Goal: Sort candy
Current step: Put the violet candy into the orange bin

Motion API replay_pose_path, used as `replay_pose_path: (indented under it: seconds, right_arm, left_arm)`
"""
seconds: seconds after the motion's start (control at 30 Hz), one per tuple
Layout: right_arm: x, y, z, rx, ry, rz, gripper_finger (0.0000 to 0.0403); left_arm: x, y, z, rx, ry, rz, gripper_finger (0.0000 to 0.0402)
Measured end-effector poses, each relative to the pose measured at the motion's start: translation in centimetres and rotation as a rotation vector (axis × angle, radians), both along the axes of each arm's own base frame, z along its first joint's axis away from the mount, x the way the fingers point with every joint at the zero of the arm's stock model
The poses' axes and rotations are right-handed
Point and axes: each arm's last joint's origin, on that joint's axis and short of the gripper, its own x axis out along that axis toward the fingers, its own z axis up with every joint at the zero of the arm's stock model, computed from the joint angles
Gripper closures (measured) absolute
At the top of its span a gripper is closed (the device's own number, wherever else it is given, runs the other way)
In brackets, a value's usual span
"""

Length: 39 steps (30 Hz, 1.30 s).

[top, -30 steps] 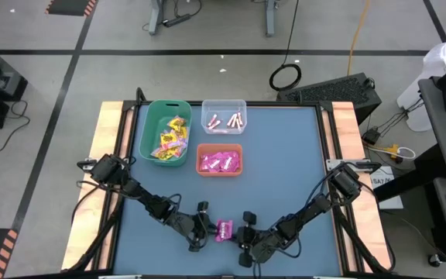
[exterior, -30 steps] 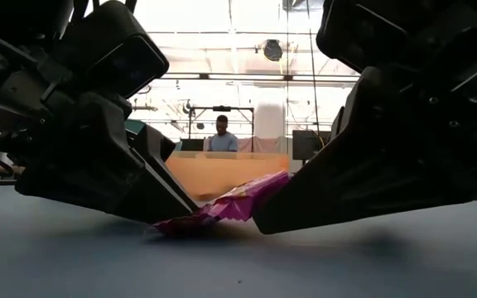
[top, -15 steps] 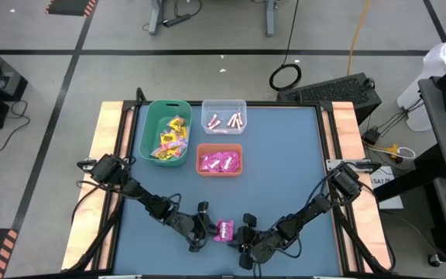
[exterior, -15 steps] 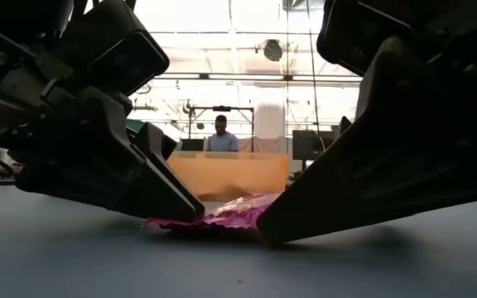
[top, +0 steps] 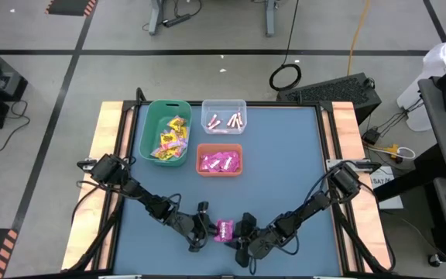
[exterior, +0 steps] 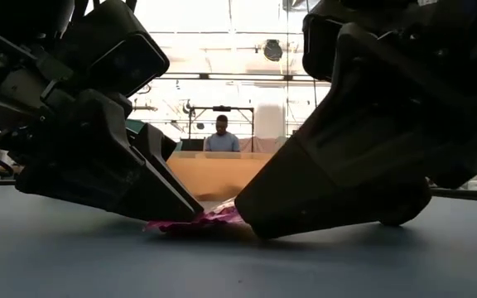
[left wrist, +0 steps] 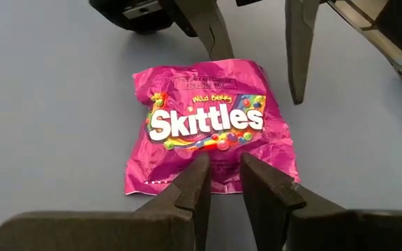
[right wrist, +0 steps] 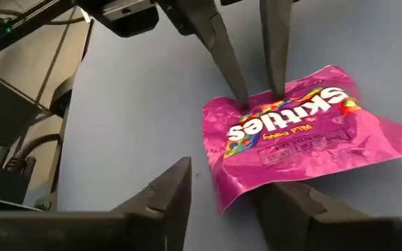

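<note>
1. Comparing the low view with a second earlier, the magenta packet [exterior: 197, 222] had dropped from a raised, tilted pose to lying flat on the worktop [exterior: 73, 257], between the two grippers.
2. The right gripper [top: 242, 236] had let go: its jaws, closed on the packet's edge a second before, stood apart, one finger [right wrist: 160, 196] clear on bare worktop and the other at the packet's corner.
3. The left gripper [left wrist: 220, 178] had not shifted; its jaws sat narrow at the packet's near edge, but whether they pinched the foil or only touched it I could not tell.
4. At the far end, the orange bin [top: 220, 146] already held magenta packets, the green bin [top: 147, 124] mixed yellow ones, the clear bin [top: 224, 105] pale sticks.
5. Judging from this, the packet had been set down on the worktop, and would still need to be carried to the orange bin.
</note>
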Motion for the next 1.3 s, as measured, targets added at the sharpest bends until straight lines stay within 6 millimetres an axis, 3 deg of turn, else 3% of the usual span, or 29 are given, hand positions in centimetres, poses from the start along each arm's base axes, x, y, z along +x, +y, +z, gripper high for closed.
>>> replay_pose_path:
  seconds: [0.2,0.43,0.67,0.8,1.0,1.3]
  right_arm:
    - [0.2,-0.3,0.0,0.011,0.004,-0.010,0.0311]
    - [0.2,-0.5,-0.2,-0.027,0.012,-0.025,0.0395]
    - [0.2,-0.7,-0.4,-0.079,0.013,-0.021,0.0402]
    - [0.1,-0.8,-0.3,-0.122,0.019,0.003,0.0402]
    - [-0.5,-1.1,1.1,-0.212,0.059,0.028,0.0403]
    - [-1.5,-1.8,3.9,-0.341,0.109,0.071,0.0403]
  left_arm:
    - [0.0,0.0,0.0,-0.001,0.000,-0.002,0.0317]
    - [-0.2,-0.4,0.0,0.027,-0.013,-0.030,0.0317]
    - [-0.1,-0.5,0.3,0.031,-0.037,-0.034,0.0317]
    - [-0.1,-0.5,1.6,0.008,-0.074,-0.033,0.0317]
    - [-0.4,-0.4,4.4,0.005,-0.116,-0.045,0.0317]
    - [-0.7,0.1,6.6,0.096,-0.165,0.009,0.0317]
